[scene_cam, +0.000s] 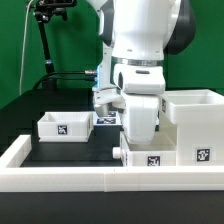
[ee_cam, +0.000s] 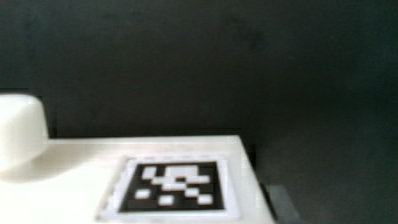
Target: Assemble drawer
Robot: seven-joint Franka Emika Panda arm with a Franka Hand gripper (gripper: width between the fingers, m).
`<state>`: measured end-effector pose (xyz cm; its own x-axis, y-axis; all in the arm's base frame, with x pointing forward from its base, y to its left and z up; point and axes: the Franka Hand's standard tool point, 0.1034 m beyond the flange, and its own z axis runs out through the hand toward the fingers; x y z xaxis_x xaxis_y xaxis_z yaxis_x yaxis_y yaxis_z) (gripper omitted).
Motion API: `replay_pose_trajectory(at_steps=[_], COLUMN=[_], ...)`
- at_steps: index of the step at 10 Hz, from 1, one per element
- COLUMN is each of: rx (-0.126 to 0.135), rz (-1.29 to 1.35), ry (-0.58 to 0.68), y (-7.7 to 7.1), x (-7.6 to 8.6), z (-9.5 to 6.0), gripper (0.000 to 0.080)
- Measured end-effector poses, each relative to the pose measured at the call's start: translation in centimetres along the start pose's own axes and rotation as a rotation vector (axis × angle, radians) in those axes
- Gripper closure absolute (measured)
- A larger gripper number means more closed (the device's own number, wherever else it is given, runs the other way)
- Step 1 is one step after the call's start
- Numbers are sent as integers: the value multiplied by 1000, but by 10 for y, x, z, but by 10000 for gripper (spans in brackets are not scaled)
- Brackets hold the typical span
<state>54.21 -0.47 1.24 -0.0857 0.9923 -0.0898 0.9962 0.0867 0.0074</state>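
In the exterior view my gripper [scene_cam: 138, 146] hangs low over a white drawer part [scene_cam: 150, 158] with a marker tag, next to the large white drawer box [scene_cam: 195, 122] on the exterior view's right. A smaller open white drawer tray [scene_cam: 64, 125] with a tag stands on the exterior view's left. The arm's own body hides the fingers, so I cannot tell whether they are open or shut. The wrist view shows a flat white part with a black-and-white tag [ee_cam: 173, 186] very close, a rounded white piece [ee_cam: 18, 132] beside it, and no fingers.
A white raised border [scene_cam: 90, 178] runs along the table's front and turns up the exterior view's left side. A tagged white board [scene_cam: 107, 119] lies behind the arm. A black stand [scene_cam: 42, 40] rises at the back left. The table top is black [ee_cam: 214, 60].
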Motion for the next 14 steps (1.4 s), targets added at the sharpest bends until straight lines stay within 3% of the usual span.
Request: replay_pose_trajectory(at_steps=[2, 7, 8, 9, 11, 12, 13, 14], rx=[22, 22, 22, 23, 36, 45, 45, 44], rz=[-35, -30, -26, -1, 4, 8, 12, 10], ry=[-5, -5, -6, -9, -17, -21, -25, -29], y=[1, 1, 2, 3, 4, 4, 6, 8], x=[7, 6, 6, 8, 4, 1, -2, -7], z=[1, 1, 0, -9, -28, -35, -45, -51], gripper=[755, 755, 647, 647, 290, 290, 177, 177])
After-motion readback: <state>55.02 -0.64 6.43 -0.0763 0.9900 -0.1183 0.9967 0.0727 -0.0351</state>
